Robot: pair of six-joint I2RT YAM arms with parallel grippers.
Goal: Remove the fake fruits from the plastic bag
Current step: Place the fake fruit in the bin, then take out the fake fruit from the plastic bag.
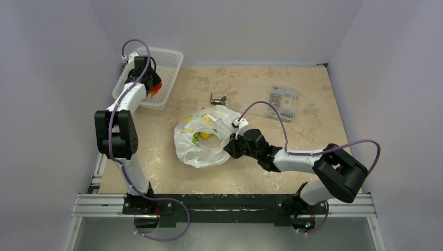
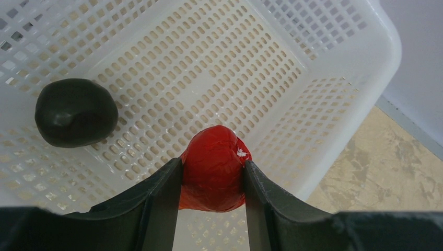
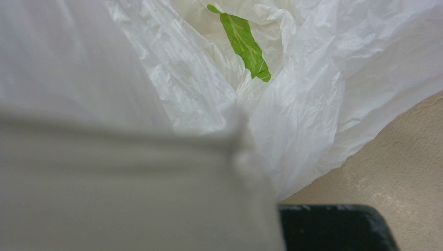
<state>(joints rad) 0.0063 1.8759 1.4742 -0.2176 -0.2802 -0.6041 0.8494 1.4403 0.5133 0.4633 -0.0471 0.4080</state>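
Red glossy plastic is clamped in the left end effector: a red fruit, held over the white mesh basket beside a dark brown fruit. If released near the basket's wall, it could bounce onto the counter. The plastic bag lies mid-counter, a yellow fruit inside. The right end effector is at its edge (grip cannot be told; film blurs the view). Should that film slip, the mouth could collapse. A small metal object and clear box lie beyond, obstructing nothing.

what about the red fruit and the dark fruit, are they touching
Apart. The left wrist view shows bare mesh of the basket between the red fruit and the dark fruit.
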